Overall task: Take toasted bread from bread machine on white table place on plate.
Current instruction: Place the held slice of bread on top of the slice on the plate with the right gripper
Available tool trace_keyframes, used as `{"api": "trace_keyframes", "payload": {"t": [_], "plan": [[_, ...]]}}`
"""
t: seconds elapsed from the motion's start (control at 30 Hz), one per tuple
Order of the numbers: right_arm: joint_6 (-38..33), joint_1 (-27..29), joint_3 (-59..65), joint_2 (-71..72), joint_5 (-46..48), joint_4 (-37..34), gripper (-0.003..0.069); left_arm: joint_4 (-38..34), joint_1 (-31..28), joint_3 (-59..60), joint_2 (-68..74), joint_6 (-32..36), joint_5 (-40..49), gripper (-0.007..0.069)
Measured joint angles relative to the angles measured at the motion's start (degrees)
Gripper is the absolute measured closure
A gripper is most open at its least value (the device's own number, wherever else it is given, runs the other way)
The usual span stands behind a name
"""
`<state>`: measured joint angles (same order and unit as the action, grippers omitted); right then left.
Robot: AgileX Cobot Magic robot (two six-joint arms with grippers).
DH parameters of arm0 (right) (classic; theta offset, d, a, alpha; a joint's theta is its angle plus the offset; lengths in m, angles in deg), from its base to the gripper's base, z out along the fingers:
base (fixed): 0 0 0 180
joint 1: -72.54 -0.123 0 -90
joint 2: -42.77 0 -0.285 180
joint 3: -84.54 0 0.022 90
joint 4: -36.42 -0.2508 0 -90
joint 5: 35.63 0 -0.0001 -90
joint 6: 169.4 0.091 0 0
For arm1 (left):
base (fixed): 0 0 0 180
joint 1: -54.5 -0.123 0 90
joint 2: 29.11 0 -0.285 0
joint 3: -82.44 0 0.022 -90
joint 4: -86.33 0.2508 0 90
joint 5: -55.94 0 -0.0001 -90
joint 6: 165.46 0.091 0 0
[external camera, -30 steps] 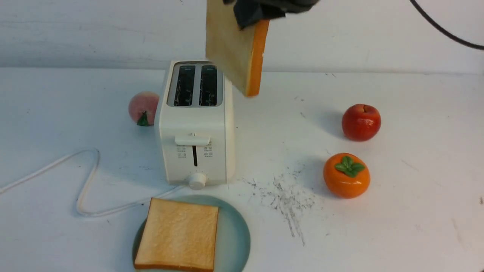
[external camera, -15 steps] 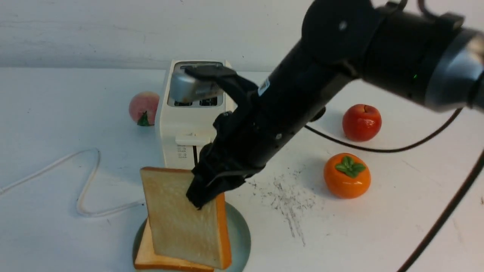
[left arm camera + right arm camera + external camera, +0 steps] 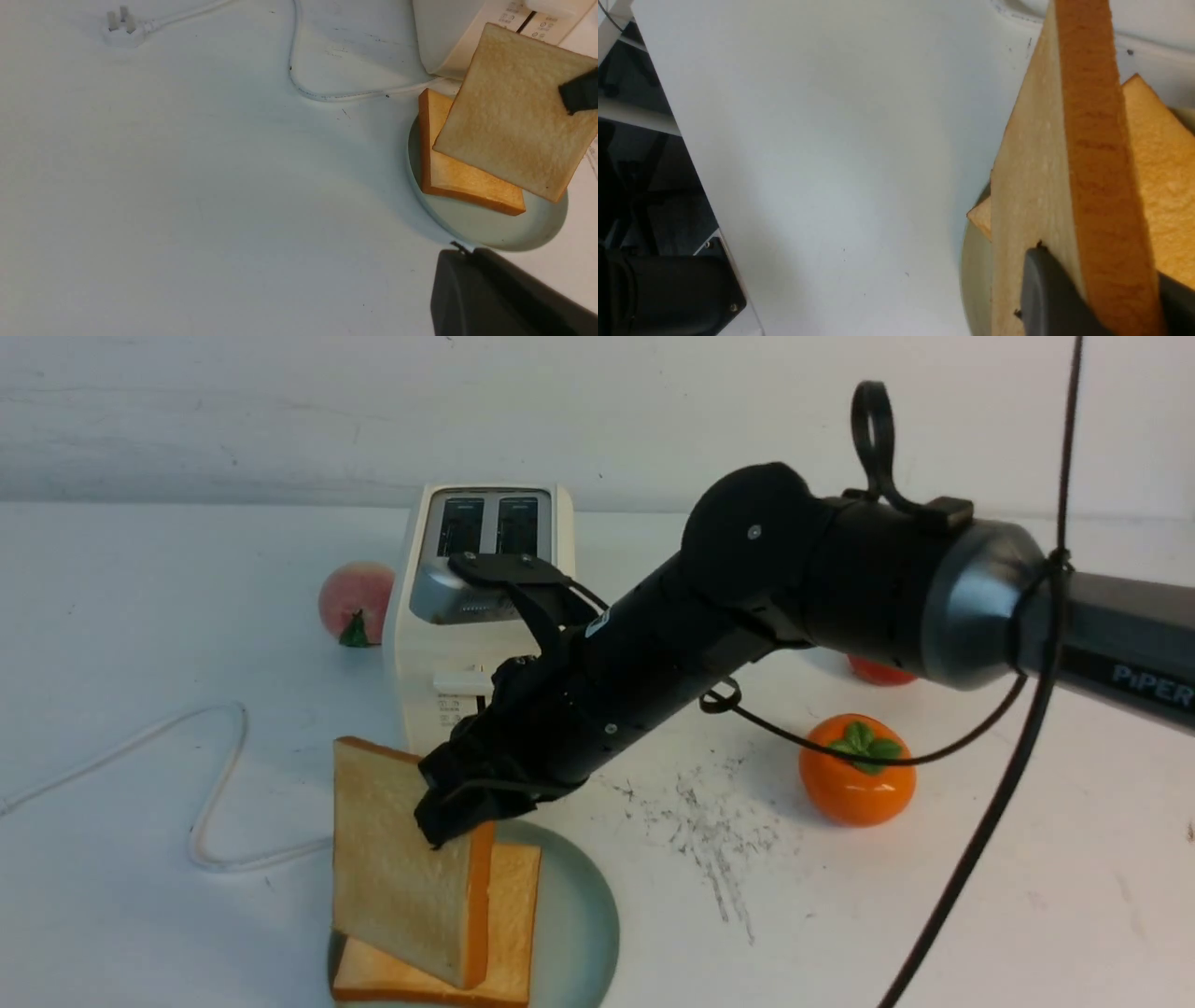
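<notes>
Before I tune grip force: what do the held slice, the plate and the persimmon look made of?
Held slice: bread, toasted, dry matte; pale face, browner crust edge.
Plate: probably glazed ceramic, maybe plastic; smooth, pale blue-green.
Persimmon: likely glossy plastic imitation, given shiny, uniform orange skin; real fruit not excluded.

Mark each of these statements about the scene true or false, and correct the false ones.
1. The right gripper grips a slice of toast. True.
2. The left gripper is clamped on the other slice. False: that slice lies on the plate, and the left gripper is shut with nothing in it.
3. The held slice is tilted, not lying flat. True.
4. The toaster has bread sticking out of its slots. False: no bread sticks out of them.
5. The persimmon sits on the plate. False: it is on the table.
</notes>
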<state>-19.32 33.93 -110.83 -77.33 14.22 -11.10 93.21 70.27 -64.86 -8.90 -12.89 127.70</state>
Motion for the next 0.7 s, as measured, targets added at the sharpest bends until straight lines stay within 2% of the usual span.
{"api": "trace_keyframes", "payload": {"t": [0.17, 0.43, 0.47, 0.5, 0.7], "plan": [[0.0, 0.0, 0.0, -1.2, 0.6, 0.1, 0.0506, 0.0, 0.0, 0.0, 0.0, 0.0, 0.0, 0.0638], [0.0, 0.0, 0.0, -1.6, 1.8, 5.0, 0.0319, 0.0, 0.0, 0.0, 0.0, 0.0, 0.0, 0.0638], [0.0, 0.0, 0.0, -1.6, 1.8, 5.0, 0.0314, 0.0, 0.0, 0.0, 0.0, 0.0, 0.0, 0.0638], [0.0, 0.0, 0.0, -1.6, 1.9, 7.4, 0.0271, 0.0, 0.0, 0.0, 0.0, 0.0, 0.0, 0.0638], [0.0, 0.0, -0.1, -1.6, 2.2, 13.1, 0.0212, 0.1, 0.0, 0.0, 0.0, 0.0, 0.0, 0.0638]]}}
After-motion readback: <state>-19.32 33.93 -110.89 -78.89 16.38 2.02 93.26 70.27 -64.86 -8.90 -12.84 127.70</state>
